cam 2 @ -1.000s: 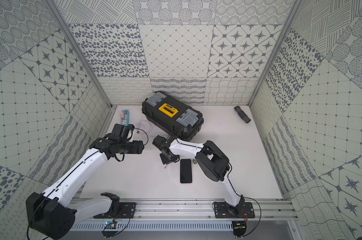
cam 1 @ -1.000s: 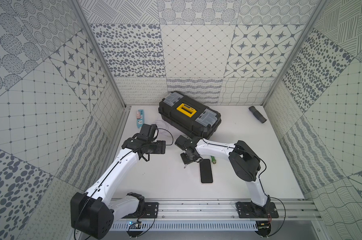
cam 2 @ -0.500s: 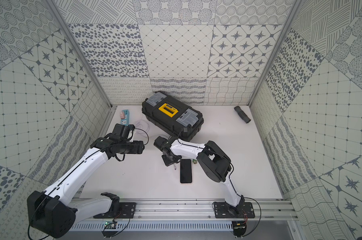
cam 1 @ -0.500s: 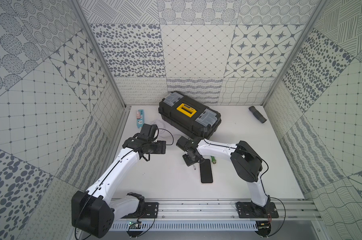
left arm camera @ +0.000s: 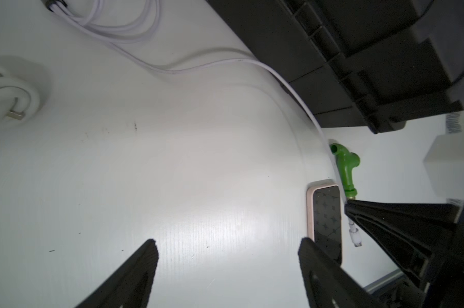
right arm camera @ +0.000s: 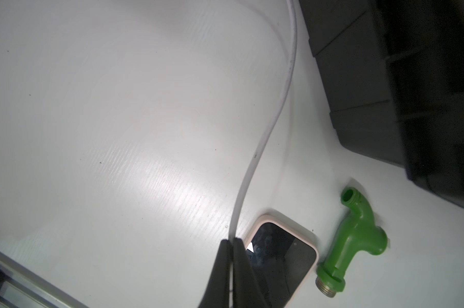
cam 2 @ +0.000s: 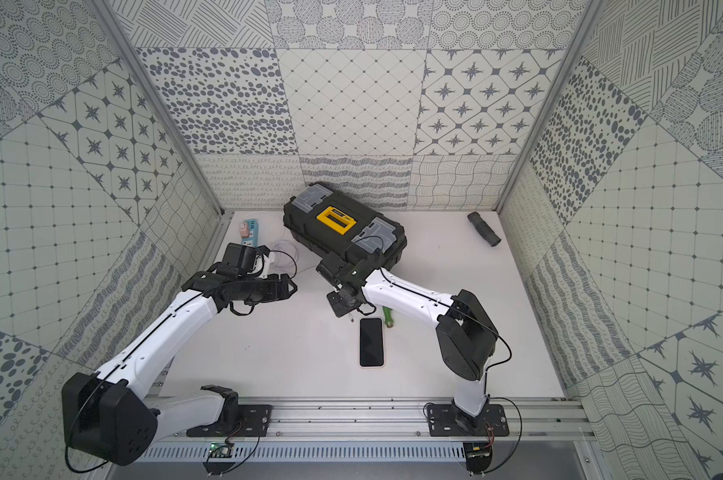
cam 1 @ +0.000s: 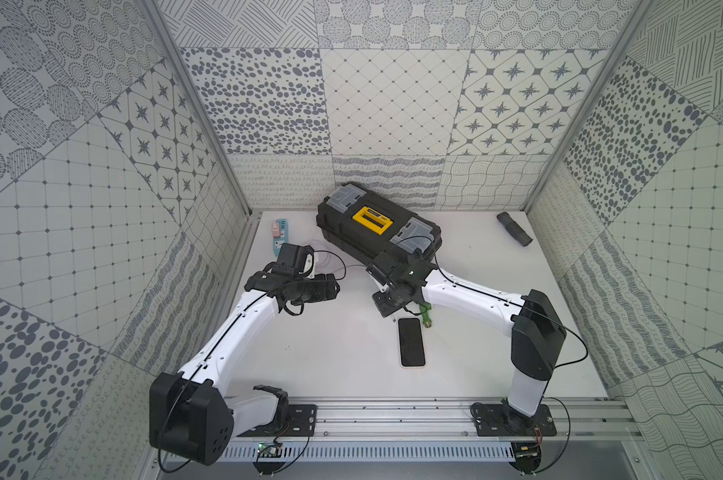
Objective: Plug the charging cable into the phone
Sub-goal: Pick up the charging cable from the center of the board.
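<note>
Cable (right arm camera: 265, 133) pinched, phone waiting: the right gripper (right arm camera: 231, 241) is clamped tight on the thin white lead just behind its plug (left arm camera: 355, 237). The plug pokes out past the jaws, well clear of the tabletop (cam 1: 330, 353), just beside the phone's end nearer the toolbox (cam 1: 376, 224). The phone (cam 1: 411, 341) lies flat, screen up, mid-tabletop, with a green fitting (right arm camera: 356, 240) just beside that same end. The left gripper (left arm camera: 226, 241) hovers spread wide and empty, high over the table well to the left of the phone. From the grip the cable trails back along the foot of the toolbox to loose coils near the power strip (cam 1: 280, 232).

Trouble looks likeliest at the push. Nothing steadies the phone, so a plug pressed against its edge could simply slide it across the smooth tabletop or knock it into the fitting. The lead is thin and round and may twist or slip between the closed jaws, leaving the plug askew to the socket. The socket shows in no view, so which end of the phone holds it cannot be told, and an approach to the wrong end would cost a fresh line-up. The slack running by the toolbox could also snag and tug the plug off line.
</note>
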Tool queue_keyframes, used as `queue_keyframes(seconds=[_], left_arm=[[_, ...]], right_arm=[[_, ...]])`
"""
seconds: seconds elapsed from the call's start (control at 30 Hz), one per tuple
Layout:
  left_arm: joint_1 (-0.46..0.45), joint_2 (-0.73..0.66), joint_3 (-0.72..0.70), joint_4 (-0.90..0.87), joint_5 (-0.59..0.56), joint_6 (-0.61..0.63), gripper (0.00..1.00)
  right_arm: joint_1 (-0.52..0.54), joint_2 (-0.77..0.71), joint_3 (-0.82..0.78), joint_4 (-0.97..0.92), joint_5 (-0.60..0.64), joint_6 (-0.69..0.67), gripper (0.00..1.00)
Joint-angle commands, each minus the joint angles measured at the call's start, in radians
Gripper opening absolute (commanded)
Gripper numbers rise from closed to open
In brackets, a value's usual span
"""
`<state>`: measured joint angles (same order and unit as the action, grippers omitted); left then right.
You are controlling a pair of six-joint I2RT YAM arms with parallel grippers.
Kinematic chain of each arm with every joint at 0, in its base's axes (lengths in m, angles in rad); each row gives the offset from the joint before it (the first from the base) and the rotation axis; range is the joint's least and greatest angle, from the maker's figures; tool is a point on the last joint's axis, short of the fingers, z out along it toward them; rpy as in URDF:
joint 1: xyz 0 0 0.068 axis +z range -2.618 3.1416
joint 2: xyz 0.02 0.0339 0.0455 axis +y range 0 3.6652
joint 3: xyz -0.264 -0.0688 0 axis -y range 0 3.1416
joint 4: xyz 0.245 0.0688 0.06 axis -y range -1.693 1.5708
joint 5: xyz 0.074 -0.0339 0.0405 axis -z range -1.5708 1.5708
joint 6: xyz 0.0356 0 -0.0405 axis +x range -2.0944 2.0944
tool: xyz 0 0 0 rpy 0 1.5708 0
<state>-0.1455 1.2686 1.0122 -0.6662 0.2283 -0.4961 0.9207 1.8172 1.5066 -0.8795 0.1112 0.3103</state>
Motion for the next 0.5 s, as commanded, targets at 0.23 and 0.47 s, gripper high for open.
queue_keyframes(seconds=[0.23, 0.47], left_arm=[[0.000, 0.074, 0.019, 0.210, 0.382, -0.281, 0.84], [-0.062, 0.148, 0.060, 0.265, 0.395, -0.324, 0.82]], right_arm=[[0.003, -0.092, 0.009, 0.049, -0.062, -0.090, 0.00], [0.003, -0.096, 0.039, 0.055, -0.102, -0.109, 0.00]])
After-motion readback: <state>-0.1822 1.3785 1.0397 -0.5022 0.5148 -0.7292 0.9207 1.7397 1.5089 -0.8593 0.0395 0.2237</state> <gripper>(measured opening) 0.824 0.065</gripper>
